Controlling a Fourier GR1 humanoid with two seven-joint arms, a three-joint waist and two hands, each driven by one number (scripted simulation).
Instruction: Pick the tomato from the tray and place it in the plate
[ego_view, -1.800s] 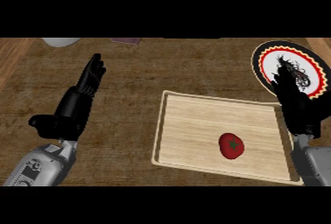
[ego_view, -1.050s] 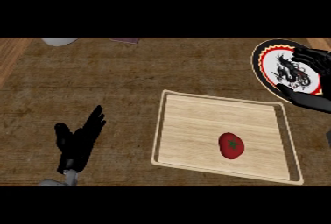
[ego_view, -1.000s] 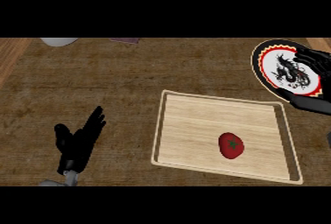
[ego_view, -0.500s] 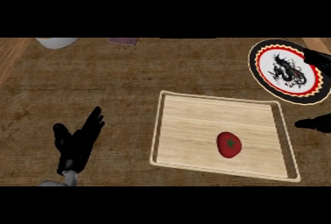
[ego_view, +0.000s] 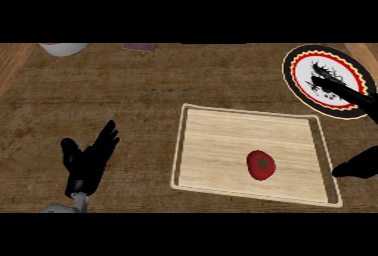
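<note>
Right hand (ego_view: 359, 165) moved left, further into view, now just off tray's 3 o'clock side; fingers in view over plate, cannot tell state, holds nothing visible. Left hand (ego_view: 88, 161) at 8 o'clock, open, fingers up, resting. Red round tomato (ego_view: 260, 164) lies in pale wooden tray (ego_view: 221, 131), right of centre. Round black-rimmed plate with dragon motif (ego_view: 304, 85) at 1 o'clock. Step: reach. Advice: bring right hand over tray wall, descend above tomato, curl round its sides.

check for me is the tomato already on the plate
No, the tomato lies on the wooden tray, apart from the plate at the upper right.
</note>
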